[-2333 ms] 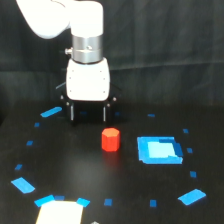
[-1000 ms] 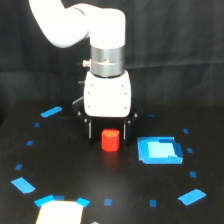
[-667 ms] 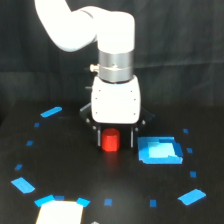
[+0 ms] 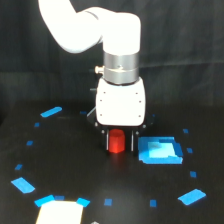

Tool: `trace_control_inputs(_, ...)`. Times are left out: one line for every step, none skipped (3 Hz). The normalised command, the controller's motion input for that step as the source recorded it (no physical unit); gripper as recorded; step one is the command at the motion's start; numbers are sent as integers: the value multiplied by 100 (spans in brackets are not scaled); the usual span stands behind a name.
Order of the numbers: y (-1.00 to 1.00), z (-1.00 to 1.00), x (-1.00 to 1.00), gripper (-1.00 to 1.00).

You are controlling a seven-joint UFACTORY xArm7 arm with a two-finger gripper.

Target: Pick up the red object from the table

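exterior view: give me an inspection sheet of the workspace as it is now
Surface: black matte table, dotted with small blue tape marks.
Job's things: red object on the table, between the fingers.
Clutter: bright blue square patch on the exterior view's right of the red object; white piece at the bottom edge.
Grippers: gripper low over the table, fingers straddling the red object; contact cannot be told.
Cables: nothing seen.
Surroundings: dark backdrop behind the table.

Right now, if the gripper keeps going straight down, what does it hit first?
Probably the table. The red object sits between the gripper's fingers, so they'd straddle it, though depth is unclear from one view.
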Motion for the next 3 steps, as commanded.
trace_control_inputs(81, -13, 58, -83)
trace_control_inputs(62, 100, -32, -100)
trace_control_inputs(100, 89, -32, -90)
